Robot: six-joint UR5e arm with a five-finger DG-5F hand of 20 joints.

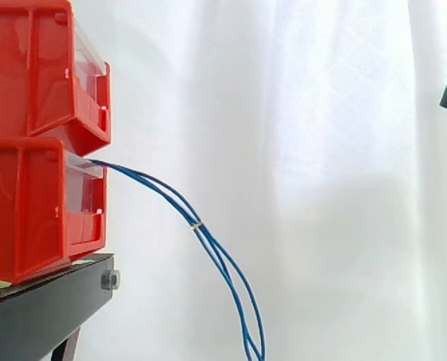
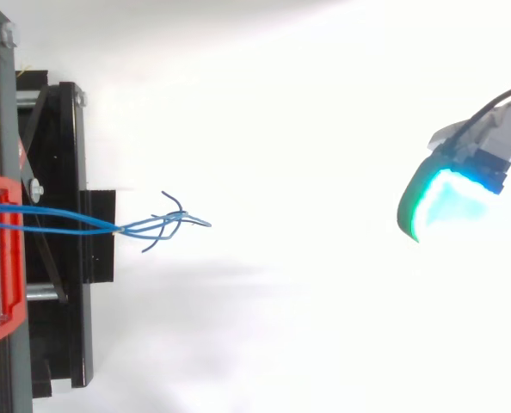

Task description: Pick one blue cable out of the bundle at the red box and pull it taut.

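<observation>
Top view: blue cables [image 2: 120, 229] are trailing rightward from red box [image 2: 16, 258], well apart from hand [image 2: 449, 198]; I cannot tell its grip.

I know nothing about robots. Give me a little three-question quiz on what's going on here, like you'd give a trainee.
1. True or false: the hand touches the blue cables.
2. The cables come out of: A the upper red bin, B the lower red bin, C the black stand.
3. Fill in: the cables hang ___ (taut or slack).
Key: 1 false; 2 B; 3 slack.
</observation>
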